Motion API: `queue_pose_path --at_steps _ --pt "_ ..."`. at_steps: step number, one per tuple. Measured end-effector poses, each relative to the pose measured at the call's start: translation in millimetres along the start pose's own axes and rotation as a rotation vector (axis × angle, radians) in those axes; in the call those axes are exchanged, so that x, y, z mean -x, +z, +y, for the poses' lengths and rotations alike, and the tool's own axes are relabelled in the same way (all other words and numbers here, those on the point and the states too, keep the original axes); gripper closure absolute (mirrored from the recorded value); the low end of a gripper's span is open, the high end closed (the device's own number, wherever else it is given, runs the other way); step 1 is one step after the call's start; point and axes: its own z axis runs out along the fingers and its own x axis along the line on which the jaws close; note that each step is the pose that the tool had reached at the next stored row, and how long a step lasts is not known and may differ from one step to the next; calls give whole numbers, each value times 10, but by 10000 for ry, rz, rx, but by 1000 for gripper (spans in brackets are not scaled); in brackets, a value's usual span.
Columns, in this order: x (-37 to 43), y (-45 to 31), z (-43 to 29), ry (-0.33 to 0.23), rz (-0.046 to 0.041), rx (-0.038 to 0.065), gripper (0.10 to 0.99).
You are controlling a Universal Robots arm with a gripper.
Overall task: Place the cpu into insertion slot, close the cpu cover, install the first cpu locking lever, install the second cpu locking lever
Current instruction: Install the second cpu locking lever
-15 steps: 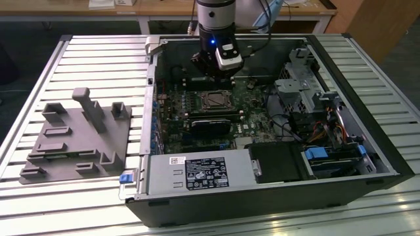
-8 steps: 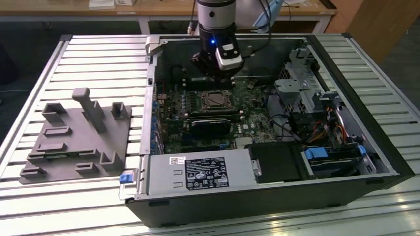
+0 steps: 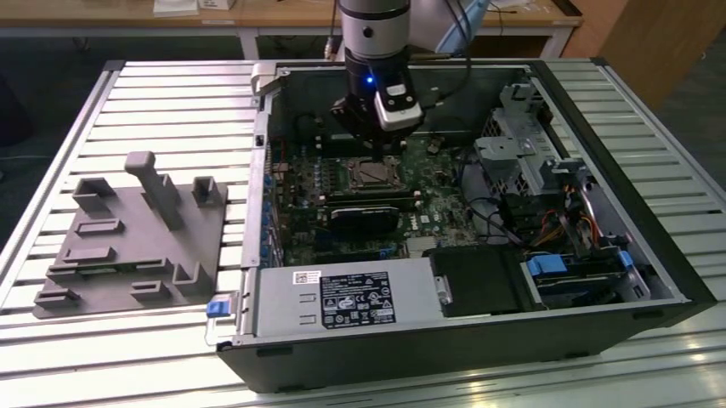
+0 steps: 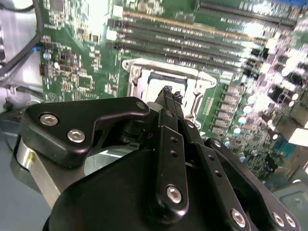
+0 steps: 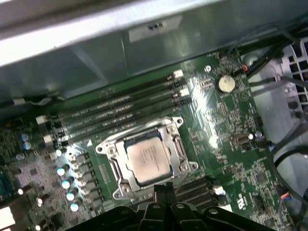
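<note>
Slatted table (image 3: 170, 102) holds an open case; pincer (image 4: 171, 94) (pressed together) hovers above seated cpu (image 5: 148, 159).

The chip (image 5: 149, 158) is seated in the socket (image 5: 117, 169) on the board (image 5: 231, 120), with the cover frame (image 5: 179, 150) closed around it, beside the memory slots (image 5: 120, 110).

Quantities: one computer case (image 3: 454, 340); one green board (image 5: 231, 125); one chip (image 5: 150, 159) under one metal cover (image 5: 180, 150); eight long memory slots (image 5: 110, 113); one round coin battery (image 5: 226, 83); one grey holder block (image 3: 125, 246).
</note>
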Motion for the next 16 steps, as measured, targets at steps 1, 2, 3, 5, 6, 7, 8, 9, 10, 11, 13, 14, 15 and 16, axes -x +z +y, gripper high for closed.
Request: queue_pose_path --at_steps 1,2,3,5,6,7,8,9,10,11,13,14,15,16 --pt "9 2 -25 2 -1 0 980" --pt "17 4 -48 2 0 -1 980" --pt "26 6 -71 1 0 -1 980" --pt "42 13 -115 0 -1 0 980" --pt "49 16 -136 -1 0 -1 980" --pt "56 21 -156 -4 0 -1 980" --pt "62 28 -174 -17 0 1 980" --pt "66 35 -188 -43 -1 5 980" --pt "69 43 -197 -86 -1 9 980" --pt "70 50 -201 -151 0 16 980" --pt "69 62 -204 -346 3 36 980" --pt "69 67 -205 -475 3 49 980" --pt "69 71 -205 -615 4 61 980" --pt "68 75 -205 -749 4 76 980"
